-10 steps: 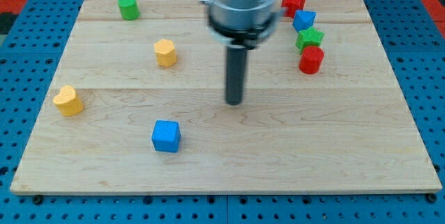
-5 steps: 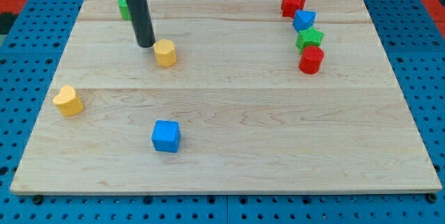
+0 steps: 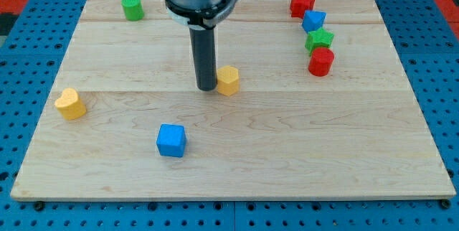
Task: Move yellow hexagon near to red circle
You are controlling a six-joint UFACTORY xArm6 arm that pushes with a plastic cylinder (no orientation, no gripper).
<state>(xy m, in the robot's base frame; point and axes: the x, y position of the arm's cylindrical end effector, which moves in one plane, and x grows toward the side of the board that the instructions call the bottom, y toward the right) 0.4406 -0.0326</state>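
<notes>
The yellow hexagon (image 3: 228, 80) sits near the middle of the wooden board (image 3: 287, 138). My tip (image 3: 206, 87) touches its left side. The red circle (image 3: 321, 62) stands at the view's right, well to the right of the hexagon, below a green star (image 3: 319, 41).
A blue block (image 3: 313, 21) and a red star (image 3: 302, 3) line up above the green star. A green cylinder (image 3: 131, 7) stands at the top left, a yellow heart (image 3: 69, 104) at the left, a blue cube (image 3: 171, 140) at the lower middle.
My tip went from the board's middle to the hexagon's left, then pushed it right and down. The hexagon now sits closer to the red circle. The other blocks stayed put.
</notes>
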